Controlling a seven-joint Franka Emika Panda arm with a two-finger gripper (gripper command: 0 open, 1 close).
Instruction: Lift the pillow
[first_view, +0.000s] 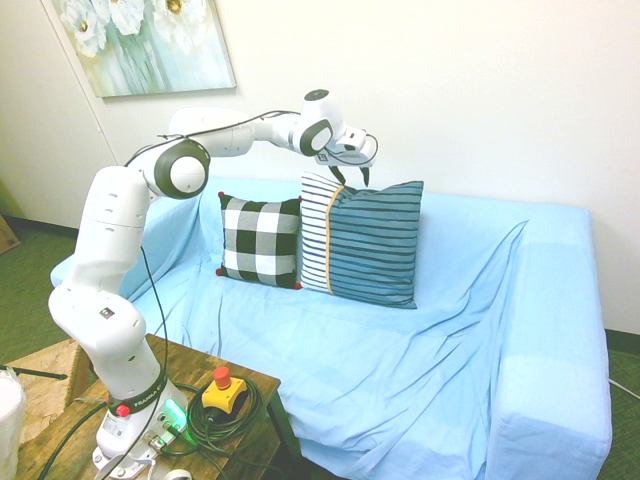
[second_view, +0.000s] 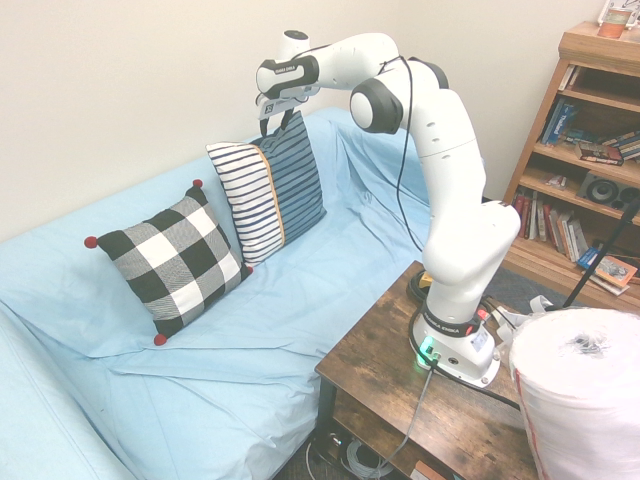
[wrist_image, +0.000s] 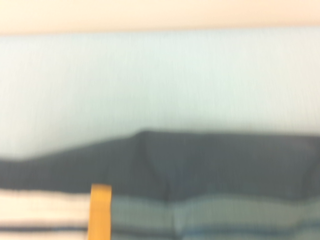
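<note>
The two black fingers of the white robot gripper (first_view: 352, 176) stood apart, pointing down at the top edge of a large square fabric pillow (first_view: 362, 243), striped teal-navy with a white striped panel and a yellow line. Whether they touched it, I could not tell. The pillow leaned upright against the back of a sofa draped in light blue cloth (first_view: 470, 300), beside a smaller black-and-white checked cushion with red corners (first_view: 260, 240).

Only the first exterior view showed a pale floral painting (first_view: 150, 45) on the wall; only the second showed a wooden bookcase (second_view: 570, 150), its shelves holding books (second_view: 560, 225) and other small items. The wrist view alone showed the pillow's plain dark back face, above the stripes.

That close view was blurred. The painting and bookcase were cut off, and the pillow's lower back was hidden.
</note>
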